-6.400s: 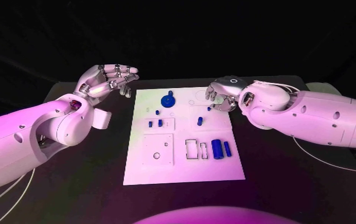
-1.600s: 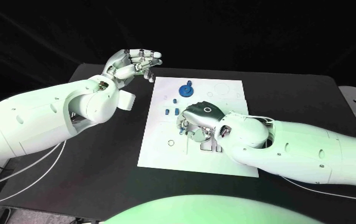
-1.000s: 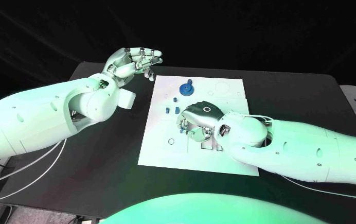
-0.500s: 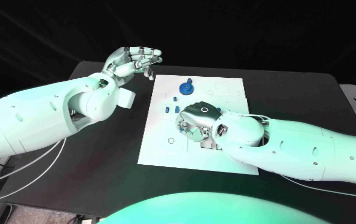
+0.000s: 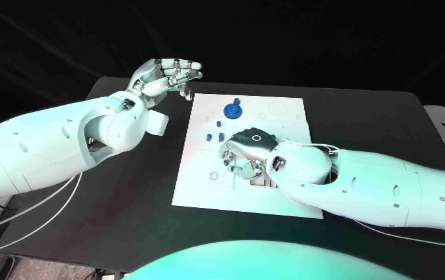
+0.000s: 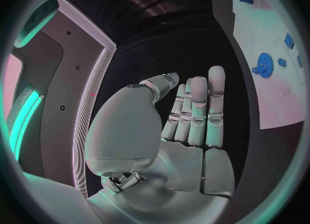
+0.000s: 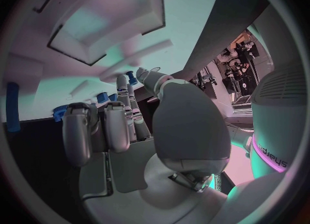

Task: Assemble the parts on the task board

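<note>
A: Where is the task board (image 5: 278, 129)?
B: It lies flat in the middle of the black table (image 5: 371, 119), its long side running from near to far.

A: And the left hand (image 5: 167, 78)?
B: It is raised off the far left corner of the board, above the table, touching nothing. In the left wrist view the left hand's fingers (image 6: 197, 110) stand straight and side by side, with nothing in the palm.

A: The right hand (image 5: 249, 153)?
B: It is low over the middle of the board, back upward, covering that part of the plate. In the right wrist view its fingers (image 7: 119, 123) reach down toward the white surface, and a small blue part (image 7: 131, 77) shows right at the tips. I cannot tell whether the hand is pinching that part or only touching it.

A: Which other parts show?
B: A blue gear (image 5: 233, 109) stands on the far part of the board, well clear of both hands. Small blue pegs (image 5: 212, 137) sit just left of the right hand. In the right wrist view a blue cylinder (image 7: 12, 107) lies on the board apart from the fingers.

A: Does the left wrist view show the board?
B: Yes, off to 1 side, with the gear (image 6: 264, 64) on it.
</note>
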You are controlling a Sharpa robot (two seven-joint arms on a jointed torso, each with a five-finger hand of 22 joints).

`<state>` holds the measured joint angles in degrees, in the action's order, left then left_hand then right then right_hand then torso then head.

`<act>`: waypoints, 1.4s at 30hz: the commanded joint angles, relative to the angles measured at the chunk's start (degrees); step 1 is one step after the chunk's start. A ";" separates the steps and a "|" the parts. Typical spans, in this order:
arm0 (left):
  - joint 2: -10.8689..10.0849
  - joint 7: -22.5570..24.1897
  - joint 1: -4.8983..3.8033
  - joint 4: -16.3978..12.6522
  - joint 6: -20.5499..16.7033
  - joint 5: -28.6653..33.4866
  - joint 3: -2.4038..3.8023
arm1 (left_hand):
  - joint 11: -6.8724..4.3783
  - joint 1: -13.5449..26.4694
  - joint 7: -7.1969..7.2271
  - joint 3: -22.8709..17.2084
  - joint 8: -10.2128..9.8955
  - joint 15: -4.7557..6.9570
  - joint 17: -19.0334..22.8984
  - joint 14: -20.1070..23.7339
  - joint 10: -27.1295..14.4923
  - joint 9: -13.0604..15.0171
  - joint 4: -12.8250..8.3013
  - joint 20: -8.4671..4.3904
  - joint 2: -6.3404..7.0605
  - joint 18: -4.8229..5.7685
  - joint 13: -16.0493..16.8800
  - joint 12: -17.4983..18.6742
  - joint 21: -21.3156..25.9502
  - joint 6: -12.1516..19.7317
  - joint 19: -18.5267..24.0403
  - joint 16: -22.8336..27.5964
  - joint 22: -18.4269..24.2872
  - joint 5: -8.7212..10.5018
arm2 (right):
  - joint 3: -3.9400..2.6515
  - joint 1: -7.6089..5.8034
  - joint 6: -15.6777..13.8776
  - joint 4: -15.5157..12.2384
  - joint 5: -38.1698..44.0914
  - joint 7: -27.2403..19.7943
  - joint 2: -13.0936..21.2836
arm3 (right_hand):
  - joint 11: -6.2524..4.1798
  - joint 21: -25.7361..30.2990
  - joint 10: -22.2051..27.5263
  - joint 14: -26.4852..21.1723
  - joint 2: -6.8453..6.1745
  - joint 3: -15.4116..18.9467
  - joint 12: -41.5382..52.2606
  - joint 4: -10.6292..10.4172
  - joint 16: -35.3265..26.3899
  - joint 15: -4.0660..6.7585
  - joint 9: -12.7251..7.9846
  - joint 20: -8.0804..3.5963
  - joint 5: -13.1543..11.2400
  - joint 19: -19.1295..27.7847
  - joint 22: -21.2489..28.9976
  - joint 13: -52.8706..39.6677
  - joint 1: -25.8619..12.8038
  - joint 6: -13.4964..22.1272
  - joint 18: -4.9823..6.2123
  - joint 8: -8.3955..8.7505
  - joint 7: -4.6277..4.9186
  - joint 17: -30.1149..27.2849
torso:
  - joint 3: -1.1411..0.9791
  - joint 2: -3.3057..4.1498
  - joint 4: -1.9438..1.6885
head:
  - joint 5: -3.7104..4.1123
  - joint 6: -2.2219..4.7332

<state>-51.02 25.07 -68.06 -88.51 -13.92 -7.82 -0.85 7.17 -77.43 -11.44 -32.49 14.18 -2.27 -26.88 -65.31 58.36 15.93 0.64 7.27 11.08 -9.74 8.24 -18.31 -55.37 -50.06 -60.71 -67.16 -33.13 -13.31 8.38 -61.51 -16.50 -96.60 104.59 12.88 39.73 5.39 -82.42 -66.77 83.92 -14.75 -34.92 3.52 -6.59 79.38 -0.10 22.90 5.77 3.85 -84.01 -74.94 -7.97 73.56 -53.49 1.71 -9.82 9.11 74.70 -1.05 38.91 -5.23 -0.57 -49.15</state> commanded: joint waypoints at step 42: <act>-0.35 0.12 -0.03 -0.15 0.49 0.15 0.03 | 0.05 -0.52 0.06 -0.04 -0.15 -0.15 0.13 0.47 -0.45 -0.07 -0.46 0.04 -0.09 -0.88 0.14 -0.42 0.42 0.41 0.10 0.19 0.10 -0.35 | -1.47 -6.17 5.57 -3.18 -0.94 1.62 14.75 | -0.30 1.98 2.57 3.07 1.04 12.41 2.82 -3.63 0.95 -0.25 -0.44 0.29 2.44 -1.59 -6.58 0.17 4.49 -1.99 0.81 0.37 -0.59 -0.06 | -0.01 0.01 0.01 | 2.66 1.57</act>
<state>-51.41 24.86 -68.06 -88.50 -13.90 -7.83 -0.86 7.17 -77.43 -11.43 -32.66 14.18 -2.47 -26.84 -65.11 58.36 15.95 0.46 7.27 11.08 -9.73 8.28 -18.60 -55.15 -50.07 -60.71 -67.16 -33.08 -13.31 6.89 -67.78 -13.88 -99.96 103.59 14.48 54.61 5.13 -80.20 -63.79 83.92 -13.76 -22.51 6.10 -9.81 80.17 -0.09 22.51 5.76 5.99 -84.01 -74.91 -7.75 77.55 -54.98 2.62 -9.29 8.49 74.61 -1.05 38.90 -5.22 2.10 -47.52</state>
